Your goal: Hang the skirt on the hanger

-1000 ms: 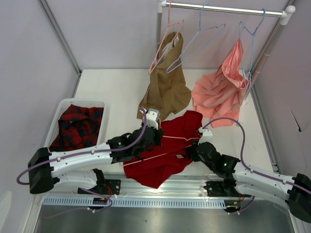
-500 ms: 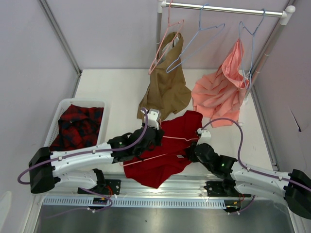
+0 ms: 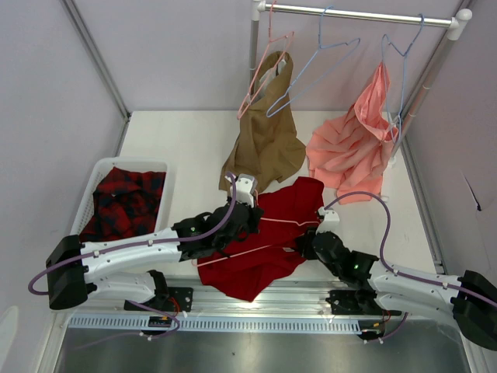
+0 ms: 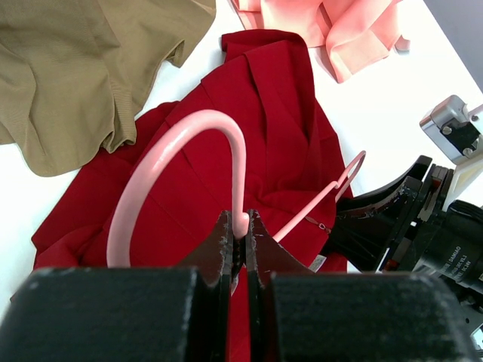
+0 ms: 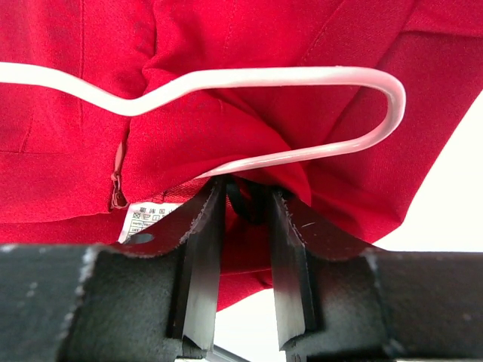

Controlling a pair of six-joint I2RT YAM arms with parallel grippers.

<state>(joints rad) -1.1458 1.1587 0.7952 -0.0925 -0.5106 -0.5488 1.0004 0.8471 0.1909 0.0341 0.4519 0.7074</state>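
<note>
White table [image 3: 186, 148], grey walls [image 3: 178, 54], left tool [image 4: 240, 226] clamping hanger [image 4: 202, 118] on skirt [image 4: 279, 113], right tool [image 5: 245, 192] grip unclear.

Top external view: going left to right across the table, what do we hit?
In order: white basket with plaid garment → left hand → right hand → salmon-pink garment. Left out: skirt and tan garment, which overlap the hands' span.

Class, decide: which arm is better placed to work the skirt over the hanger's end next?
Probably the right: the right gripper sits at a skirt fold beside a bend of the hanger, while the left gripper is shut on its hook, steadying it.
</note>
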